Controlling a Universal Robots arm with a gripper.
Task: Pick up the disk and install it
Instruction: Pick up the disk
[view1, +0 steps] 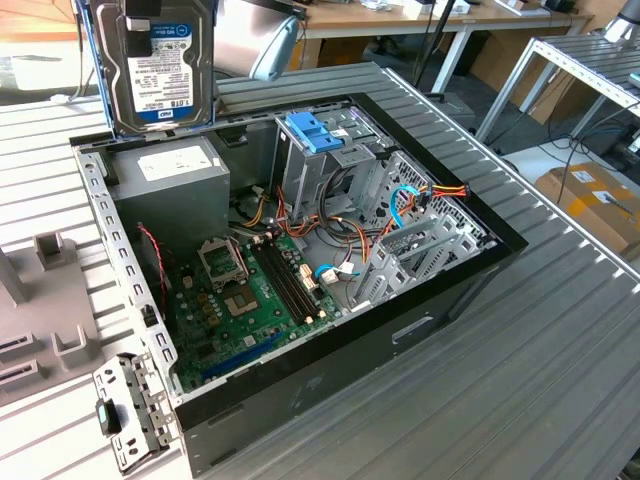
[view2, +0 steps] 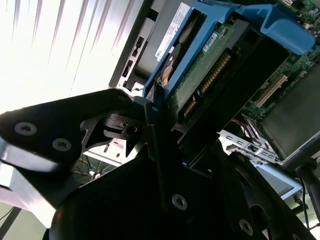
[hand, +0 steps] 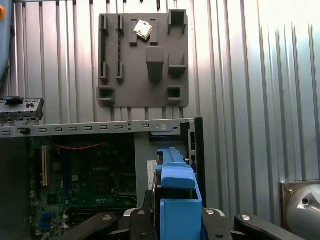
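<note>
Firmly, the gripper (hand: 176, 216) clamps the disk (view1: 163, 68): exterior view shows label (view1: 170, 50), second wrist view circuit board (view2: 197, 70).

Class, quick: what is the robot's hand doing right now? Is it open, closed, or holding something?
The hand is closed on the disk, held upright above the computer case.

hand (hand: 177, 222): closed on the disk (view1: 165, 62), gripping it across its flat faces
fingers (hand: 137, 220): black, one on each side of the disk, as seen in the first wrist view
hand pose: pointing down, with the disk upright beneath it
hand position: above the computer case (view1: 330, 370), over its far corner at the exterior view's left
arm (view1: 256, 45): grey joint with blue cap, beyond the computer case's far wall, just beside the held disk
</note>
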